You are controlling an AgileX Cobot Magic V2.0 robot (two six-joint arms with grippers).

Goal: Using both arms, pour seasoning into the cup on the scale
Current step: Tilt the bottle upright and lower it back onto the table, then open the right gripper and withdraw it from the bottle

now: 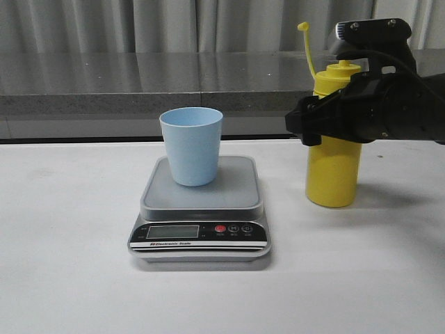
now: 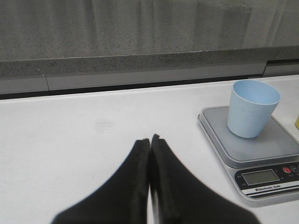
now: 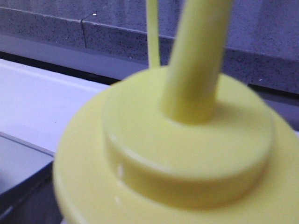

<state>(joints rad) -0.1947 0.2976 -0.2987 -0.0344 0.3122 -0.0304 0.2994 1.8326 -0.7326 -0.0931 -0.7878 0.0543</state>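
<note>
Yellow plastic fills your front view on the right: the seasoning bottle (image 1: 334, 170) stands upright on the white worktop (image 1: 69, 264), and your right claw (image 1: 316, 124) is open around its upper body, just below the shoulder. The jaws are not pressing the bottle. Off to that claw's left, near but apart, the pale blue cup (image 1: 192, 145) stands upright on the platform of the scale (image 1: 200, 209). The bottle's cap strap (image 1: 307, 47) sticks up with the cap off the nozzle.

Left wrist view: your left claw (image 2: 149, 140) hangs above bare worktop with its jaws pressed together, holding nothing. The cup and scale lie ahead of it and to its right, well apart.

Right wrist view: the bottle's top and nozzle base show, blurred and very close; part of one dark finger is in sight at the lower left.

To do this step well, I judge you should confirm a firm grip before lifting, keep the bottle upright while carrying it, and steady the cup with the left claw before tipping.
</note>
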